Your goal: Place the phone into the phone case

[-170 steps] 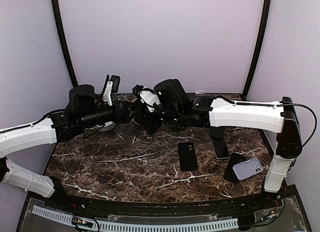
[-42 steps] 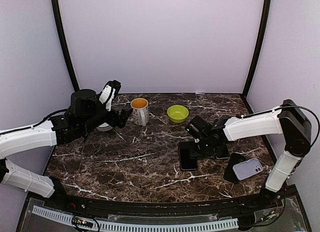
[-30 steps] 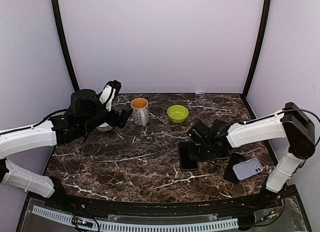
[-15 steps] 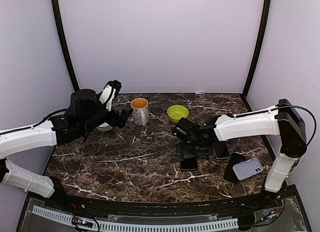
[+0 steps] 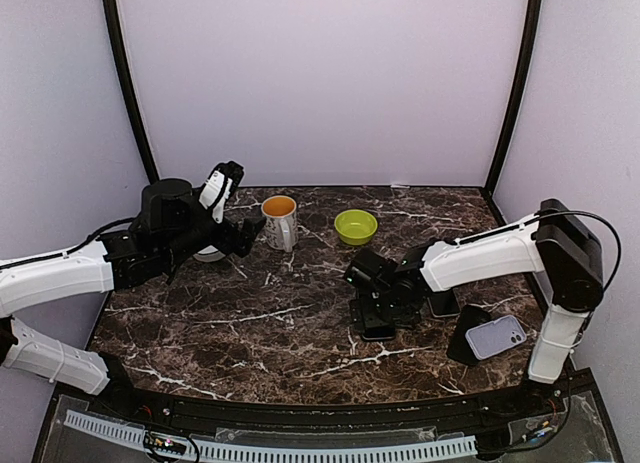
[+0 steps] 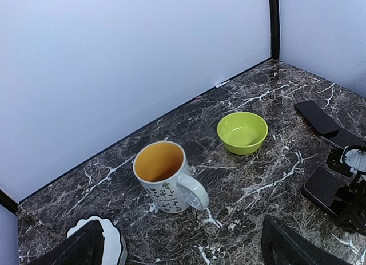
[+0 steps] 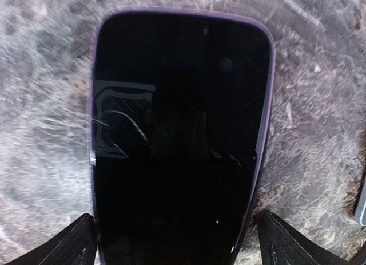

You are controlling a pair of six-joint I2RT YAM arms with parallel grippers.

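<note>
Skidding worries me: my right gripper, jaws wide apart, straddles the phone lying flat on the surface, right of its middle, and its thin edges could slip when pinched

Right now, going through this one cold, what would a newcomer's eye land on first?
The right gripper hangs open right over a dark phone lying flat on the marble table, and the phone fills the wrist view. Next come the bright colours: a lime green bowl and an orange-lined mug at the back, and a lilac phone case near the right edge.
</note>
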